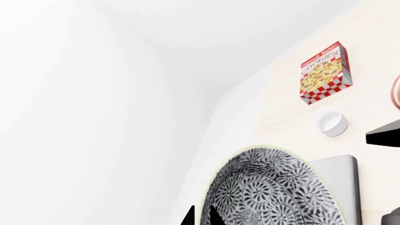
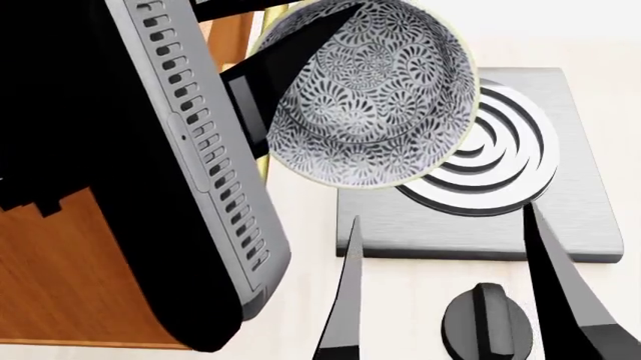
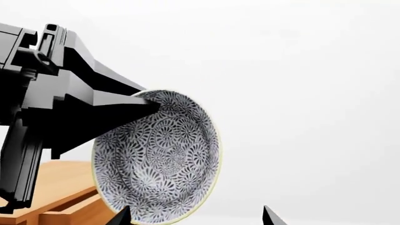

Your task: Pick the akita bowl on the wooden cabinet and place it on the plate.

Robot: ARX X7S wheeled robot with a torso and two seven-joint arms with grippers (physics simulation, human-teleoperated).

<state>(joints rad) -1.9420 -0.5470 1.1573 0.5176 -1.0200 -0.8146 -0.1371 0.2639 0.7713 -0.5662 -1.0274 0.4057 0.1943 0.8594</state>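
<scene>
Head view shows my left gripper (image 2: 263, 75) clamped on the rim of the black-and-white patterned akita bowl (image 2: 371, 97), lifted off the orange-brown wooden cabinet (image 2: 70, 270) at 8 o'clock, above the grey square stove plate (image 2: 581, 225). My right gripper (image 2: 446, 247) hangs spread, empty. Placing on the red-ringed white plate (image 1: 396, 91) remains.

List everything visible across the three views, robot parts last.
akita bowl: 1, white with dense black floral pattern, held in the air by the left pincer, tilted, over the stove plate's far-left part
stove plate: 1, square grey with white concentric rings, on the pale counter
knob: 1, black, near the stove plate
cookie box: 1, red, white and yellow, lying flat on the counter
small cup: 1, white, near the cookie box
wooden cabinet: 1, orange-brown, left
left pincer: 1, black, shut on the bowl rim
right pincer: 1, black, open, empty
</scene>
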